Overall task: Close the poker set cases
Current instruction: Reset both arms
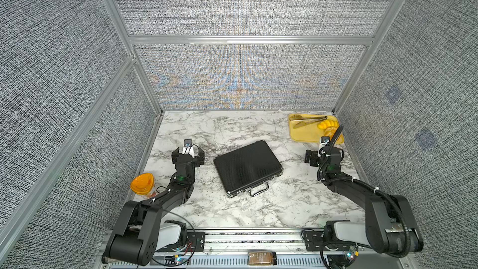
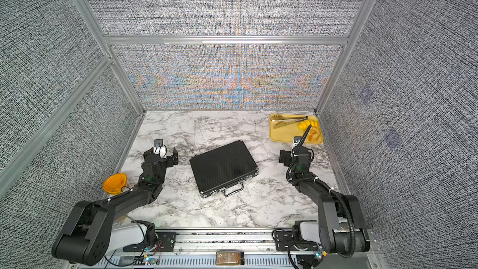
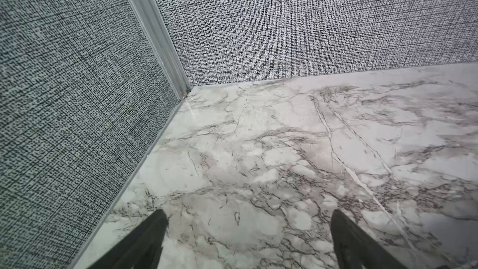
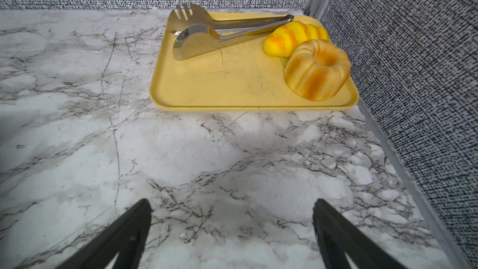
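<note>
Case (image 1: 247,168) shut, both jaws idle. The case lies flat on the desk (image 1: 232,130) with its ribbed lid lowered fully onto the base. In both top views no foam, chips or cards show, and I see no gap along the silver edging. Its handle (image 1: 258,190) and the two latches (image 1: 239,193) sit on the side facing my base. They are too small for me to tell whether the latches are snapped home.

My left jaws stand spread, well apart from the case's left side, with only bare desk between them in the left wrist view. My right jaws are likewise spread and empty, well apart from the case's right side and pointing away from it toward the tray (image 4: 232,94). That tray, beyond the case's far right corner, carries tongs (image 4: 207,34) and two cakes (image 4: 316,69). An orange tub (image 1: 141,183) sits left of the case, past my left arm.

Judgement: the closing of the lid looks done, and this is the only case I can see. What may be left is pressing the latches, if they are not yet caught.
</note>
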Action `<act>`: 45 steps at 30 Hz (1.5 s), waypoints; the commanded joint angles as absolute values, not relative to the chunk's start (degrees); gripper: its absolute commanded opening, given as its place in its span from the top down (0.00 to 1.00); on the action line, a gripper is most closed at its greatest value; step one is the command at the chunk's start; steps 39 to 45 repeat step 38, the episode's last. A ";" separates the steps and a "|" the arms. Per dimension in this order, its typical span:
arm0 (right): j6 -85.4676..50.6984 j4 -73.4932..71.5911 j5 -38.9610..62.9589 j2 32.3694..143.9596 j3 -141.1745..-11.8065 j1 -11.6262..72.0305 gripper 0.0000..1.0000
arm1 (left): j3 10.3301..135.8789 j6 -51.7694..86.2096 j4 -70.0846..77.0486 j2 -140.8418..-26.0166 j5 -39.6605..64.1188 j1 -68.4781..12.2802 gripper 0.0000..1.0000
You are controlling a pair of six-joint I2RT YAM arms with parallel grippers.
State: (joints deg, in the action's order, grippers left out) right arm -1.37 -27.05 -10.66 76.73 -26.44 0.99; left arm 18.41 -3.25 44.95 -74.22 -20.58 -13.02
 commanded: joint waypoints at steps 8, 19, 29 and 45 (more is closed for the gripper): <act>-0.46 -54.05 -7.67 84.42 -19.41 0.00 0.01 | 13.16 -6.13 66.86 -81.92 -19.94 -9.68 0.01; -0.55 -62.84 -9.84 88.42 -16.15 0.11 0.01 | 9.97 -0.92 74.96 -85.61 -14.18 -4.42 0.01; -0.76 -61.83 -11.41 88.50 -16.80 0.57 0.01 | 8.97 -1.31 79.51 -88.38 -13.36 -4.24 0.01; -0.48 -61.08 -10.13 88.59 -17.40 0.51 0.01 | 9.04 -1.24 79.19 -88.32 -13.36 -4.25 0.01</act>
